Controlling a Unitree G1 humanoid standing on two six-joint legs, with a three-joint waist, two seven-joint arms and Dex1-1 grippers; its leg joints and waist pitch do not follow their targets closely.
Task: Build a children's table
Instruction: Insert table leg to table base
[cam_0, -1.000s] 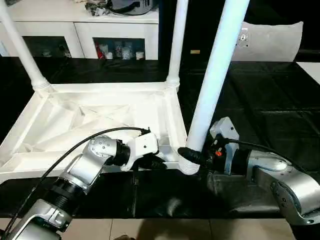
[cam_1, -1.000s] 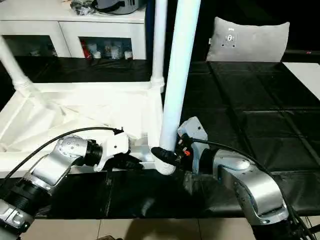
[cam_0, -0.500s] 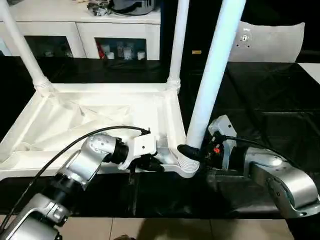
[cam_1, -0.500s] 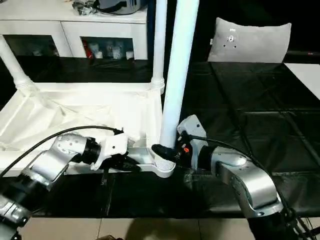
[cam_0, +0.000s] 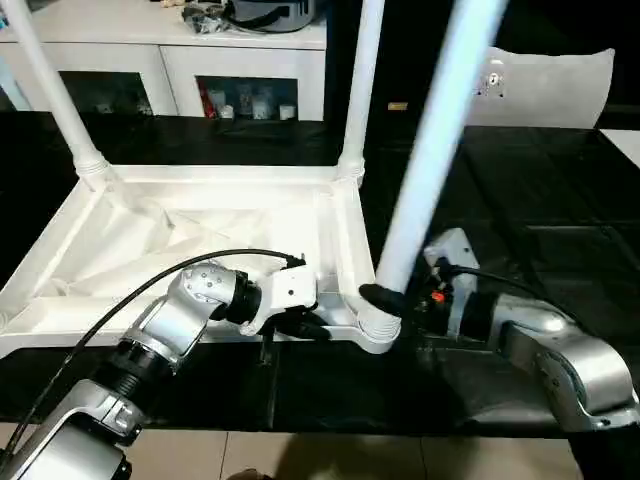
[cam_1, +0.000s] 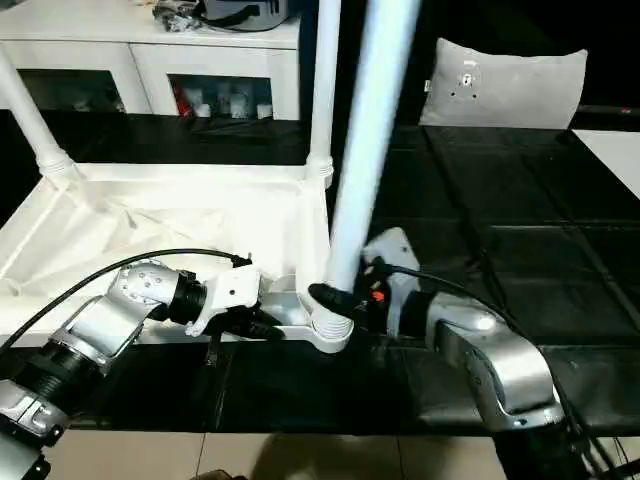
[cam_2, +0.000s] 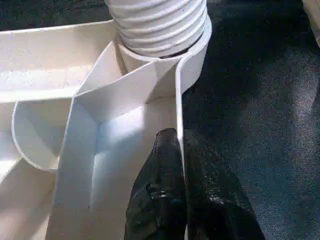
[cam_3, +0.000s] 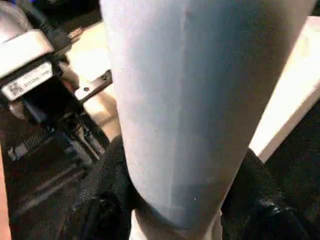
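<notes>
The children's table lies upside down on a black mat: a white ribbed tabletop (cam_0: 190, 225) with two white legs standing in its far corners (cam_0: 60, 100) (cam_0: 362, 80). A third leg (cam_0: 425, 170) rises from the near right corner socket (cam_0: 375, 330), leaning to the right. My right gripper (cam_0: 385, 300) is shut around this leg just above its ribbed end (cam_2: 160, 25), with a black finger (cam_3: 102, 200) on each side of the tube (cam_3: 195, 100). My left gripper (cam_0: 315, 328) is shut on the tabletop's thin near rim (cam_2: 178, 125), beside that socket.
A white cabinet (cam_0: 180, 60) with glass doors stands behind the tabletop. A flat grey-white panel (cam_0: 545, 85) leans at the back right. The black mat (cam_0: 530, 210) stretches to the right. Tiled floor (cam_0: 300, 455) begins at the mat's near edge.
The leg in my right gripper has tilted slightly further right at its top and shows blurred. Both grippers keep their holds.
</notes>
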